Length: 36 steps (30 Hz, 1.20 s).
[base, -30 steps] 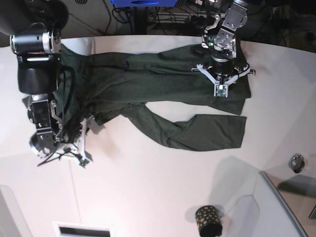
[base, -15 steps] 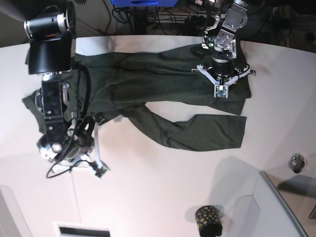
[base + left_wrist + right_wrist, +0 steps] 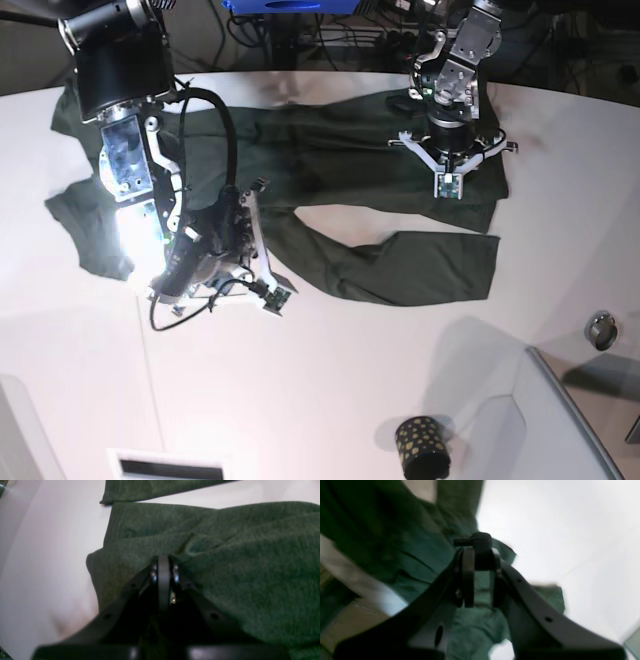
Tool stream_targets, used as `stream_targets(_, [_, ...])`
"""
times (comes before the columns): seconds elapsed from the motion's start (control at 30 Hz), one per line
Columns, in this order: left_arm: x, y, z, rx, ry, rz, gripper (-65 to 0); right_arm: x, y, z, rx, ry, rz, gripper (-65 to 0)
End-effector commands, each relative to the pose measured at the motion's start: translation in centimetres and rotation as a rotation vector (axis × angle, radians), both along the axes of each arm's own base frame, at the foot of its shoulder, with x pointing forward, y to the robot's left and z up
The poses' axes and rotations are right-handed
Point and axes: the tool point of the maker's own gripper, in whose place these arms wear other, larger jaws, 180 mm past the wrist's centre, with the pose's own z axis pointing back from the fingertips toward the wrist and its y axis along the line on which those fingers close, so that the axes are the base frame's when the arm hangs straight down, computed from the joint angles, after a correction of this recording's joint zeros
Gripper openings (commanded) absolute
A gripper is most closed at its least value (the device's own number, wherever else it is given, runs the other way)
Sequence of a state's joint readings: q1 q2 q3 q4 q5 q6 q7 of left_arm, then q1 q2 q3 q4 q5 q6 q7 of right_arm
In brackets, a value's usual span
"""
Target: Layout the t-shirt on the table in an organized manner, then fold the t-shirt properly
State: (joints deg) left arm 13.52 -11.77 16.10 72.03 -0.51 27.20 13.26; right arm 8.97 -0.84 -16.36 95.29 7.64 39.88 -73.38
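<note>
The dark green t-shirt (image 3: 340, 160) lies stretched across the back of the white table (image 3: 350, 380), with a folded flap (image 3: 400, 268) in front. My left gripper (image 3: 452, 150) stands on the shirt's right part. In the left wrist view it (image 3: 163, 561) is shut, with the t-shirt (image 3: 250, 567) puckered at its tips. My right gripper (image 3: 250, 200) sits over the shirt's middle. In the right wrist view it (image 3: 480, 545) is shut on a small black object, which shows between the fingers (image 3: 467, 580).
A black gold-dotted cup (image 3: 422, 447) stands near the front edge. A grey raised panel (image 3: 565, 420) fills the front right corner, with a small metal ring (image 3: 601, 329) behind it. Cables and a blue box (image 3: 290, 5) lie beyond the table's back edge.
My right arm has swung from the table's left side toward the middle, carrying a small black object with it. The shirt's left end now lies spread out. The left arm has not moved.
</note>
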Motion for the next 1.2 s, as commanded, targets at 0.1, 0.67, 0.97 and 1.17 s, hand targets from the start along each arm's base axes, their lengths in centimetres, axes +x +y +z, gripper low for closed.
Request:
stream_targets(0.1, [-1.4,0.0,-1.2,-0.036,0.073,0.025,-65.0,0.7,1.5,1.5,0.070,-0.028,0.027,-60.8])
stream_targets(0.67, [-1.2,-0.1,-1.1,-0.038,0.069,0.025,-65.0,11.5,-8.6,9.4,-0.258,-0.505,-0.080,0.0])
stream_targets(0.97, [-1.4,-0.1,-1.2,-0.038,0.072,0.025,-65.0,8.7,-6.6,7.7,-0.227,-0.454,-0.044,0.0])
stream_targets(1.17, [-1.4,-0.1,-1.2,-0.038,0.072,0.025,-65.0,5.9,-2.5,4.5,-0.130,-0.317,-0.030,-28.4])
